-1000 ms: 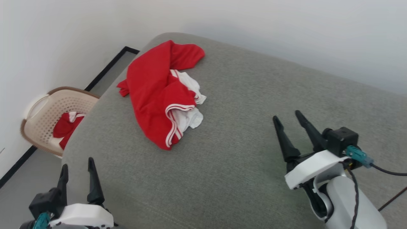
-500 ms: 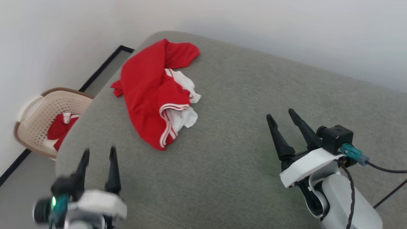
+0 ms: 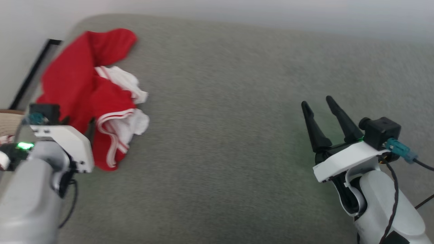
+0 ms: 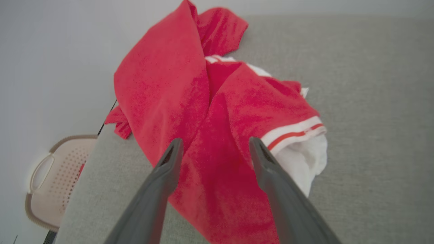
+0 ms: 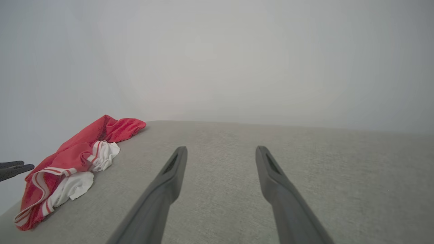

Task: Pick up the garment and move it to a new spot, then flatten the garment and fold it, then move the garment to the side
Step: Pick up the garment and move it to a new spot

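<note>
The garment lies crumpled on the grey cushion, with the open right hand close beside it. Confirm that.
Wrong hand. The open left hand is close beside the garment crumpled on the grey cushion, as the left wrist view shows; the right hand is far off.

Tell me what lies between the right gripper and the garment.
Just bare grey cushion separates the right gripper from the garment, per the head view.
</note>
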